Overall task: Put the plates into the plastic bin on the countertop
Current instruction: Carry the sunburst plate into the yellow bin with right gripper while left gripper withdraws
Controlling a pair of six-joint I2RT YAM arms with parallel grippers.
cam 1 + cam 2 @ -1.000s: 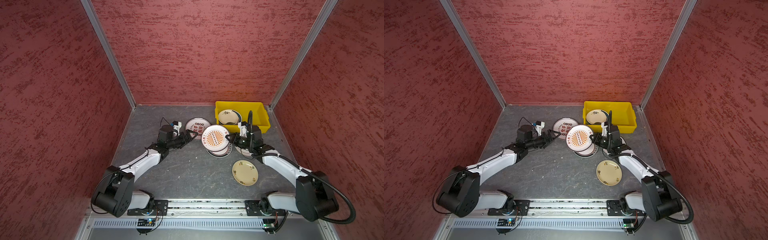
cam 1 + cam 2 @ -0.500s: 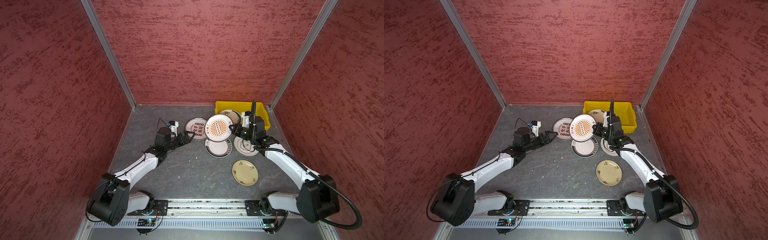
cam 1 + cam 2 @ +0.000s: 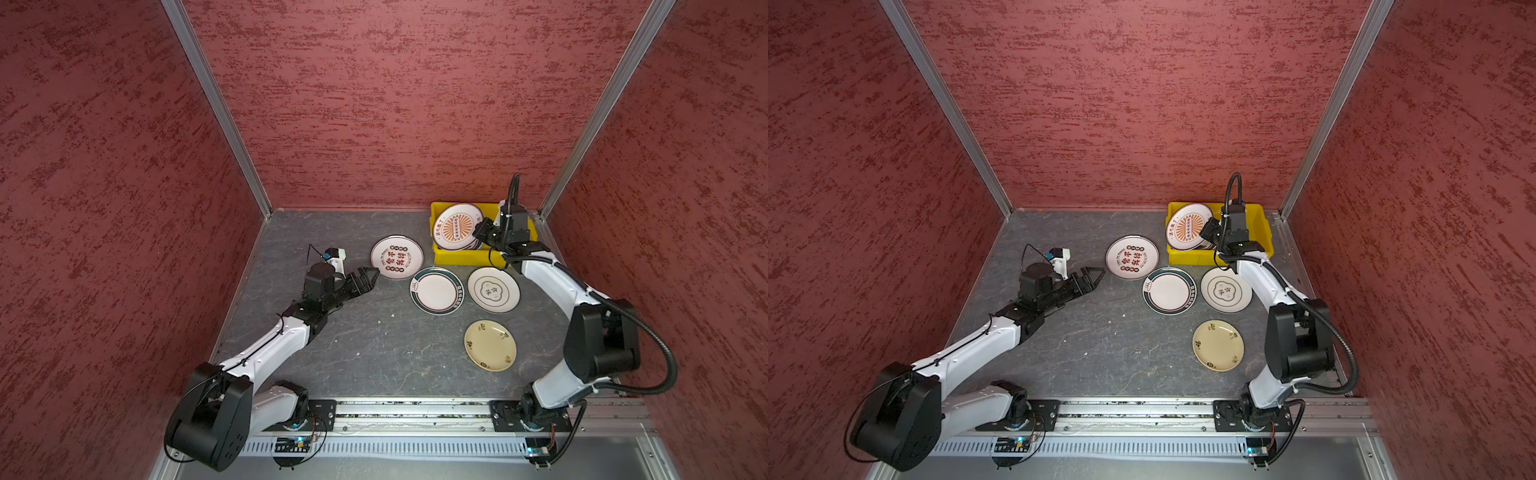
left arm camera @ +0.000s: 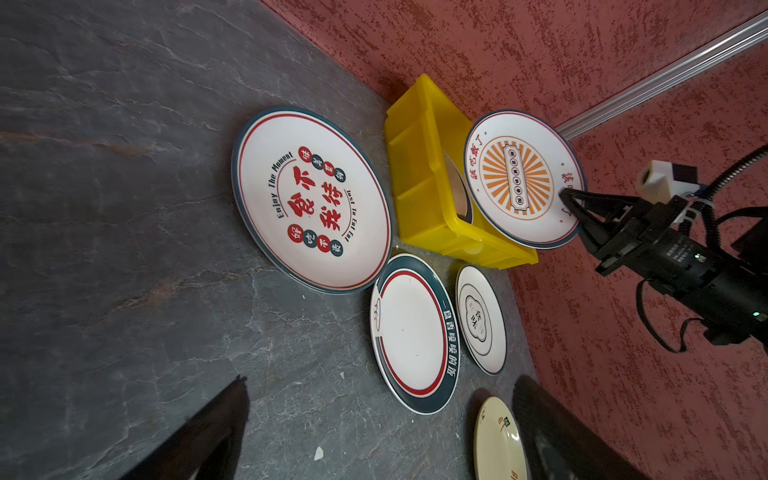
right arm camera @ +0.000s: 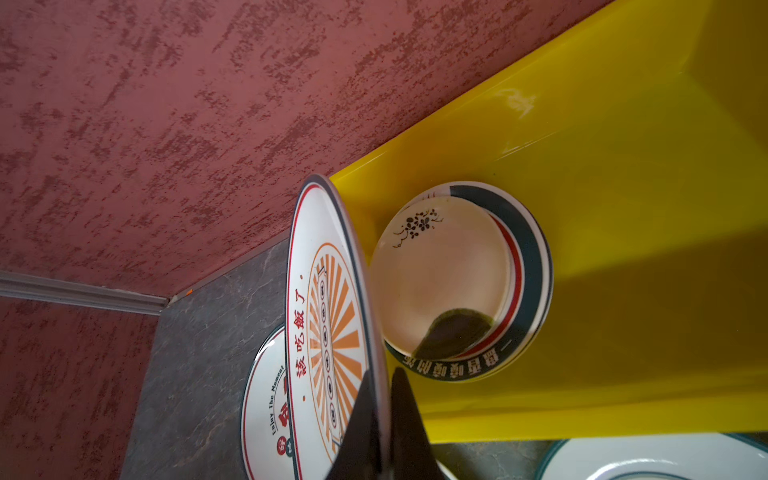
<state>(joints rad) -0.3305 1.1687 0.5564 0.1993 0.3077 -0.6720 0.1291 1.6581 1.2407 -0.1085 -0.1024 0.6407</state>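
In both top views the countertop was a dark grey slab with pale veins, with a few pale crumbs on its bare middle. Red rough-textured walls closed it in on three sides, joined at the back corners by aluminium posts. A metal rail carrying both arm bases ran along the front edge.

The plastic bin stood in the far right corner against the back wall. The right gripper was clamped on the rim of the sunburst plate and held it steeply tilted over the left end of the bin.

Four plates lay flat on the stone. The red-character plate was left of the bin. The green-rimmed plate and the cloud-emblem plate lay side by side just in front of the bin. The cream plate was nearer the rail.

The left gripper hung well above the stone near the red-character plate, its jaws spread wide and holding nothing.

From the left wrist, the two dark fingers framed veined stone and parts of the green-rimmed and cream plates. Beyond them the sunburst plate faced the camera, above the bin's rim. Whether its lower edge touched the rim could not be told.

From the right wrist, the closed fingertips pinched the sunburst plate seen edge-on. Behind it, on the yellow floor of the bin, a small flower-sprig plate lay on top of a wider banded plate. The rest of the floor in view was bare and partly in shadow.
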